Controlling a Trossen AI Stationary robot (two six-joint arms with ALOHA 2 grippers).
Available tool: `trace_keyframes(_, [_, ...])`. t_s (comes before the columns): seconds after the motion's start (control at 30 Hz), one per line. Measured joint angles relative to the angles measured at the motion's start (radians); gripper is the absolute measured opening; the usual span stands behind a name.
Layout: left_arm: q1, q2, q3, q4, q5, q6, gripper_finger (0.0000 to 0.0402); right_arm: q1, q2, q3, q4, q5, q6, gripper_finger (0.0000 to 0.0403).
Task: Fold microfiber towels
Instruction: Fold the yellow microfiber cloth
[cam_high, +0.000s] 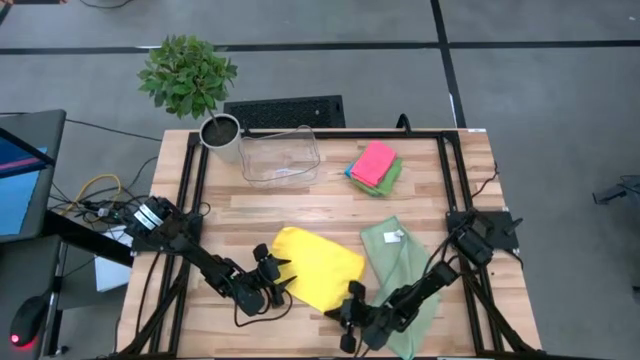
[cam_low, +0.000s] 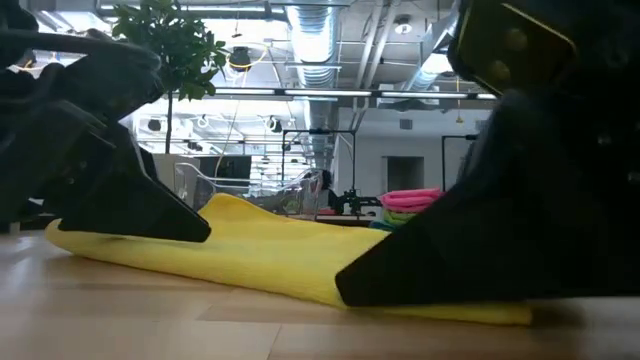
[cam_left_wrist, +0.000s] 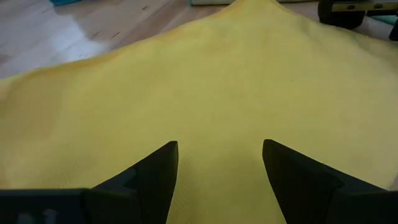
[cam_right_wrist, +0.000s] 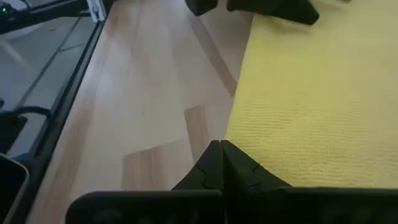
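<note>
A yellow microfiber towel (cam_high: 318, 268) lies spread near the table's front edge, its far part humped up (cam_low: 250, 215). My left gripper (cam_high: 279, 277) stands open at the towel's left side, fingers low over the cloth (cam_left_wrist: 219, 163). My right gripper (cam_high: 351, 307) is shut, with its fingertips at the towel's near right edge (cam_right_wrist: 221, 147). A pale sage green towel (cam_high: 402, 262) with a white tag lies flat under my right arm. A pink towel (cam_high: 374, 160) tops a small stack of folded towels at the far right. My left gripper is open with a finger (cam_left_wrist: 155, 177) on either side of a patch of the yellow cloth; whether it touches the cloth I cannot tell. My right gripper's shut fingers (cam_right_wrist: 239, 163) meet the yellow towel's edge (cam_right_wrist: 231, 127), coming low and slanting from the near right. The finger (cam_low: 450, 260) lies on the flat cloth. Whether cloth is pinched between the fingers I cannot tell.
A clear plastic bin (cam_high: 280, 156) stands at the far middle, with a potted plant (cam_high: 220, 133) to its left. Black frame rails (cam_high: 190, 190) run along both sides of the table. Bare wood lies between the yellow towel and the bin.
</note>
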Motion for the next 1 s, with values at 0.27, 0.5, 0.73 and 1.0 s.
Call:
trace_keyframes(0.27, [0.026,0.000,0.000,0.007,-0.004,0.020,0.0228,-0.010,0.012,0.003,-0.059,0.065,-0.007,0.0028])
trace_keyframes(0.5, [0.104,0.000,0.000,0.005,0.009,0.041,0.0228,-0.073,0.005,-0.018,-0.071,0.074,-0.076,0.0016])
trace_keyframes(0.73, [0.175,0.000,0.000,-0.015,0.070,0.048,0.0228,-0.062,-0.003,-0.023,-0.093,0.056,-0.028,0.0023])
trace_keyframes(1.0, [0.207,-0.001,0.000,-0.004,0.112,0.045,0.0228,0.030,-0.124,-0.039,-0.341,0.051,0.017,0.0025])
